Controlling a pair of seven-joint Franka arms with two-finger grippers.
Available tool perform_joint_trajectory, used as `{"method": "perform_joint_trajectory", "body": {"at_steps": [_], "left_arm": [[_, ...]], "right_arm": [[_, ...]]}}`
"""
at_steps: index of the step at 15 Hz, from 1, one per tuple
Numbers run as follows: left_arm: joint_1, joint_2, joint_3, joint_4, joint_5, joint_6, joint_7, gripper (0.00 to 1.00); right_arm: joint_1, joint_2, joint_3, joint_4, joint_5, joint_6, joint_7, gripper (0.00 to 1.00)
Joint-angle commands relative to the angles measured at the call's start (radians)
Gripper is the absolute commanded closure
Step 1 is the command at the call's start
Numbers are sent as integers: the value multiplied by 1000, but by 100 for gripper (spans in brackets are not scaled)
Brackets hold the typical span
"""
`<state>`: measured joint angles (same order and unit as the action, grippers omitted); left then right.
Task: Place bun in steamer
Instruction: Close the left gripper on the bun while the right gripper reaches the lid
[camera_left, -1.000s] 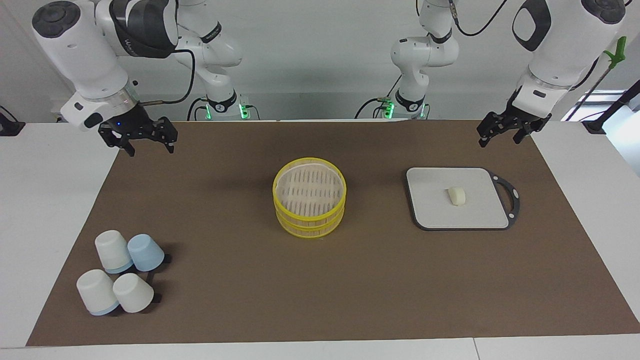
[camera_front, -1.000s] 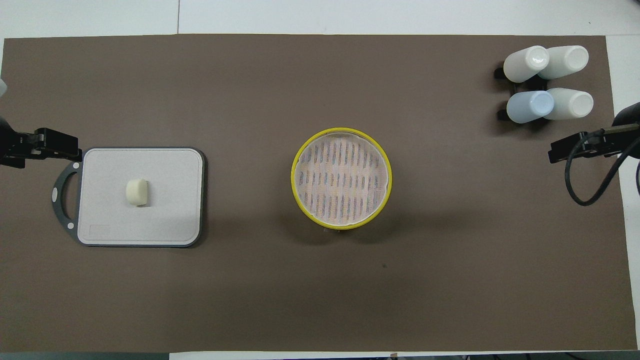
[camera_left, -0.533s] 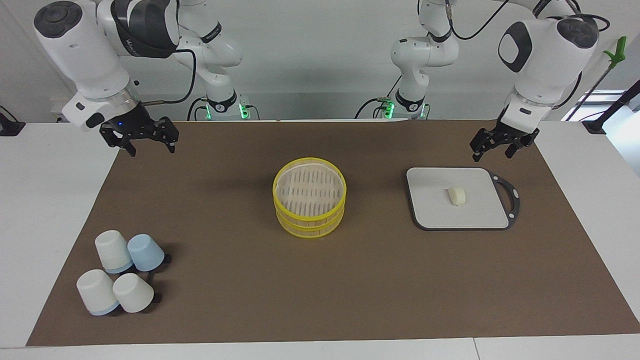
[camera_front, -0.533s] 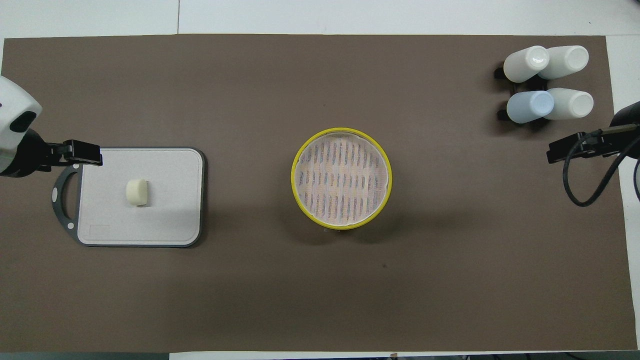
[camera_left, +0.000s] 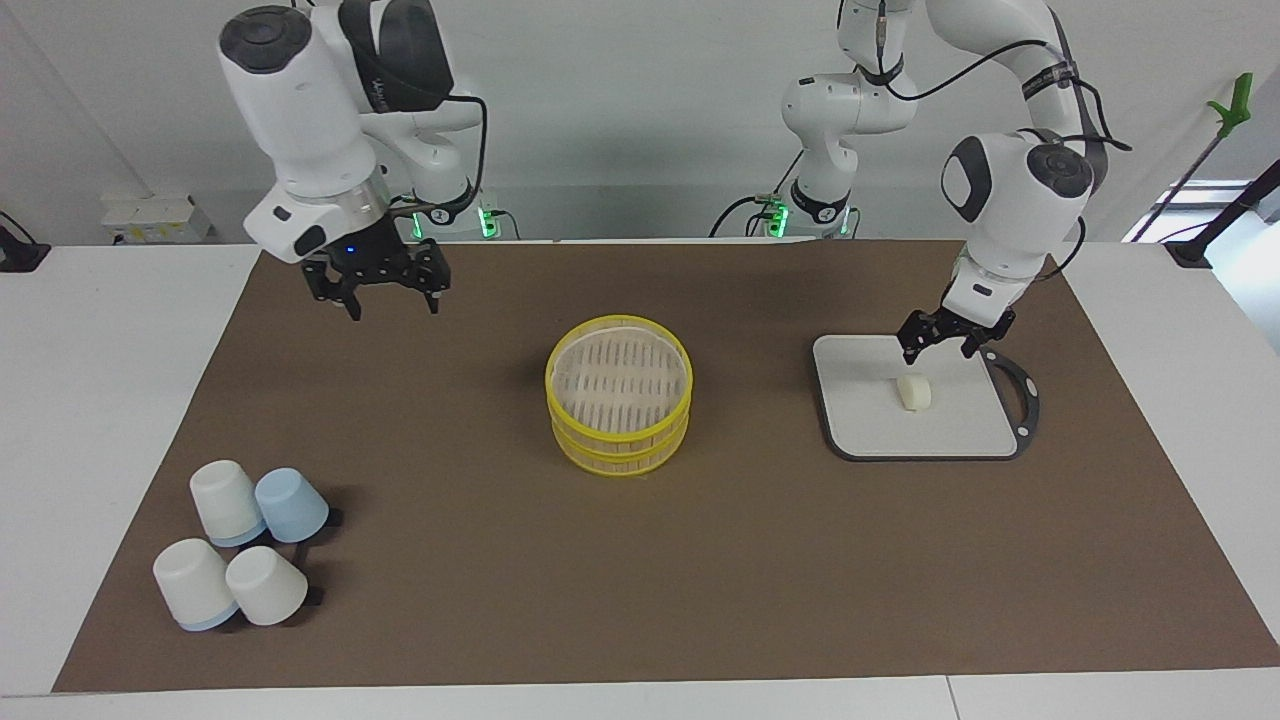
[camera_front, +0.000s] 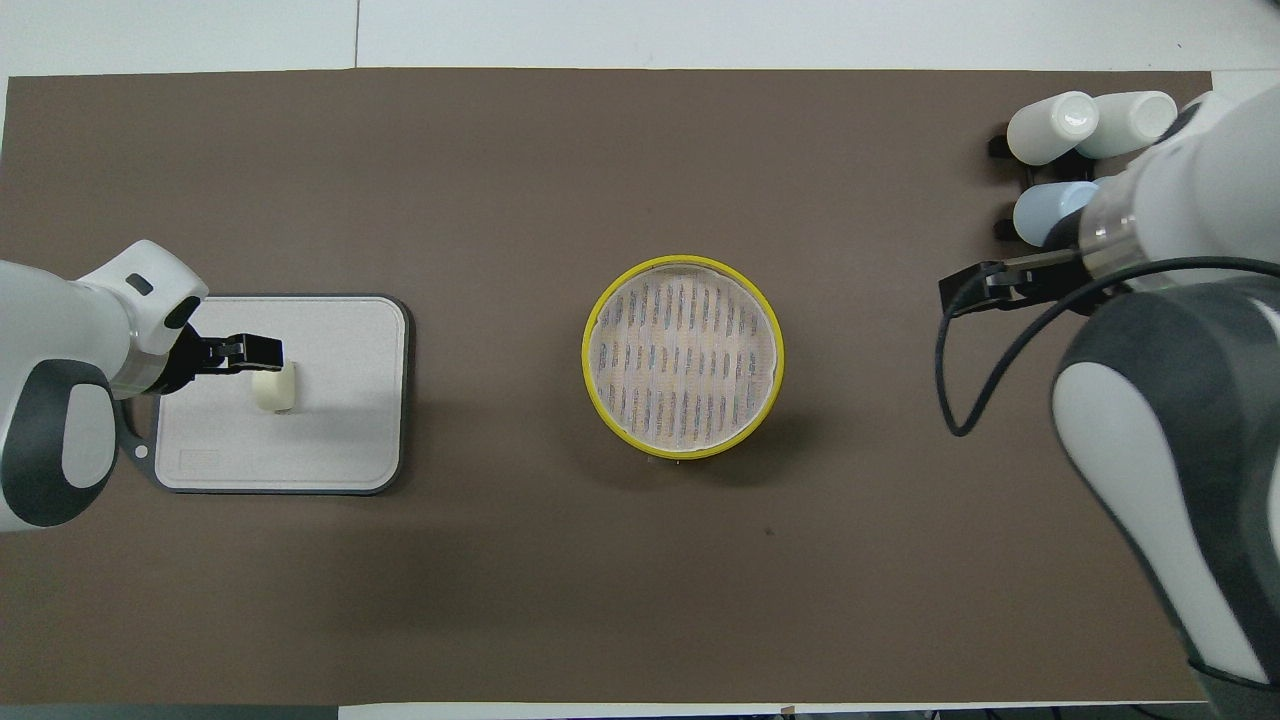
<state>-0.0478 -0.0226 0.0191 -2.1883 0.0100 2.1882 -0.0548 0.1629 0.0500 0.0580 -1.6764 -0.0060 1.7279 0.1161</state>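
The bun (camera_left: 913, 391) is a small cream lump lying on the grey board (camera_left: 870, 425); it also shows in the overhead view (camera_front: 277, 392). My left gripper (camera_left: 937, 348) is open and hangs some way over the board, above the bun's end farther from the robots, not touching it; in the overhead view (camera_front: 262, 352) it partly overlaps the bun. The yellow-rimmed steamer (camera_left: 619, 407) stands at the mat's middle with its slatted lid on top (camera_front: 683, 355). My right gripper (camera_left: 390, 300) is open and empty, in the air over the mat toward the right arm's end (camera_front: 962, 294).
Several upturned white and pale blue cups (camera_left: 243, 545) stand clustered at the right arm's end, farther from the robots (camera_front: 1090, 160). The board (camera_front: 340, 440) has a dark handle loop (camera_left: 1022, 390). A brown mat (camera_left: 640, 580) covers the table.
My left gripper has come down and inward from beside the mat's edge to some way above the bun. My right gripper has moved inward over the mat toward the steamer.
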Motion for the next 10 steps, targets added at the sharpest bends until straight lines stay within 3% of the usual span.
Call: {"method": "perform_joint_trajectory", "body": {"at_steps": [1,5,8,10], "left_arm": [[-6,64,10,-11,-5,74,39,3],[9,96,10,-14,-5,111,75,3],[28,108,10,-30,-5,143,102,4],[28,127,10,-48,-5,162,102,5]], "right_arm": [[123,118,-3,96,1,13,138,1],[300,267,-4,222,-8,33,376,2],[362,321,-3,240,-3,79,523,3],[401,397,-4,320,-6,79,563,3]]}}
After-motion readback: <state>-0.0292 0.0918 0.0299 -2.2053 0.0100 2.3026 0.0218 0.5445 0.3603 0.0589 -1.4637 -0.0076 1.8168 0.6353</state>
